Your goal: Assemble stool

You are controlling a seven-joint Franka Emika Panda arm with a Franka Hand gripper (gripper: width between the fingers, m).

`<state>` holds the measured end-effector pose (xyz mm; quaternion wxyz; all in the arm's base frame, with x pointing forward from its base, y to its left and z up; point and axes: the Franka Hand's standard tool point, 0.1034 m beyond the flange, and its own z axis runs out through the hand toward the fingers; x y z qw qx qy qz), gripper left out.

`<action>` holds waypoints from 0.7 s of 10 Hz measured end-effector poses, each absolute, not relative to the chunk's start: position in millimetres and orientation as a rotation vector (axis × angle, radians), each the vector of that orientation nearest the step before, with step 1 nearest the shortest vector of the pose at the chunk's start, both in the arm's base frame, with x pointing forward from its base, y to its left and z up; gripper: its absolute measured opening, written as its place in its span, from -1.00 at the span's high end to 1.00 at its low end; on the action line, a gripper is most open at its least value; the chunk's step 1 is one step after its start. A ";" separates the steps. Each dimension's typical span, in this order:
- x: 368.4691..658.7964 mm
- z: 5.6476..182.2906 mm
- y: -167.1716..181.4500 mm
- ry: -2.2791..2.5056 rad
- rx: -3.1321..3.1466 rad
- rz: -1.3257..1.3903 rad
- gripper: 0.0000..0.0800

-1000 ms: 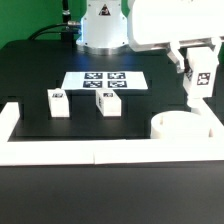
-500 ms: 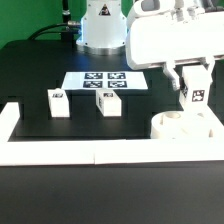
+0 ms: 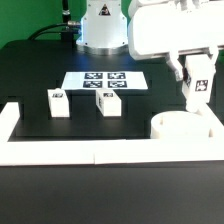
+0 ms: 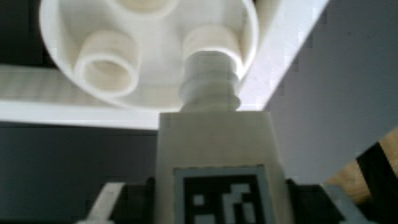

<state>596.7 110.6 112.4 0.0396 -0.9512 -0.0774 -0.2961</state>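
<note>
Wrist view: leg block [image 4: 217,140] seemingly clears seat [image 4: 164,40].

The tagged leg block [image 4: 222,150] aims its peg at the round seat [image 4: 68,35].

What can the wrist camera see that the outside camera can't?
Only the wrist view looks down into the round seat and shows its sockets, with the held leg block pointing its peg at them. Only the exterior view shows the two other leg blocks standing on the table and the marker board. Both show the gripper shut on the held leg block above the round seat.
</note>
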 end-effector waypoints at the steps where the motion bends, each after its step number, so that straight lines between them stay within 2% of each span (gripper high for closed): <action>1: 598.0 116.2 111.8 -0.237 -2.914 -0.909 0.16; 2: 597.3 114.1 111.3 -0.235 -2.915 -0.905 0.16; 4: 598.2 122.5 118.9 -0.239 -2.880 -1.012 0.16; 5: 604.2 135.7 113.7 -0.252 -2.888 -1.003 0.16; 6: 611.7 160.1 101.6 -0.248 -2.862 -1.126 0.16; 7: 608.0 143.2 95.0 -0.251 -2.883 -1.081 0.16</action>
